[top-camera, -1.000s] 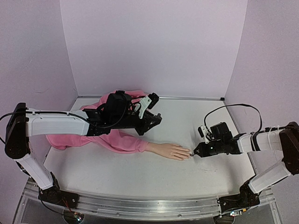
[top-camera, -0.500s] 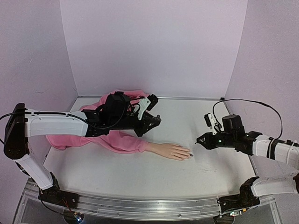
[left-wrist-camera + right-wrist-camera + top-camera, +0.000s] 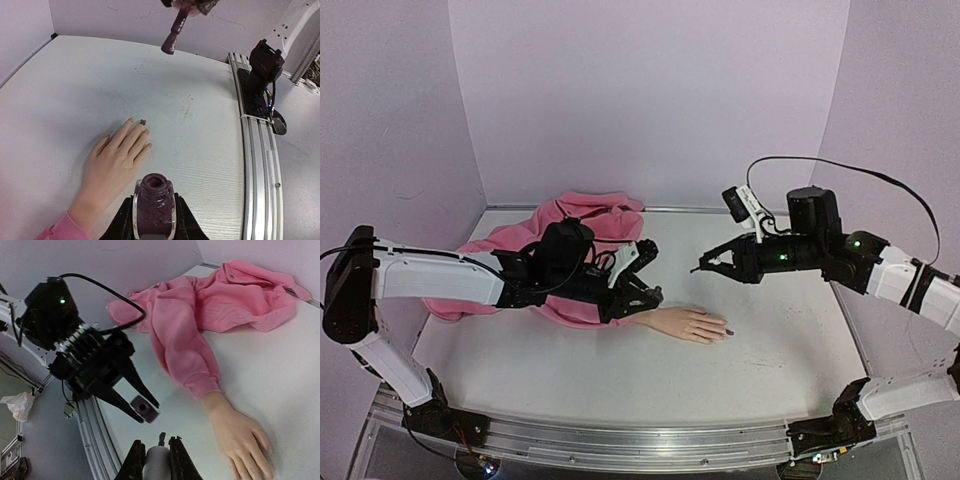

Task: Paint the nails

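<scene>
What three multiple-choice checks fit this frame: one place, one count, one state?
1. What holds the polish bottle?
A. the right gripper
B. the left gripper
C. nothing, it stands free

2. How many nails of the mannequin hand show dark lacquer in the left wrist view?
A. one
B. none
C. four

3. What is the right gripper's state?
A. open, empty
B. shut on the mannequin hand
C. shut on the brush cap

Answers:
1. B: the left wrist view shows the uncapped bottle clamped between that gripper's own fingers.
2. A: only one nail is dark, and the others that show are skin-toned.
3. C: the right wrist view shows the cap pinched between its fingers.
</scene>
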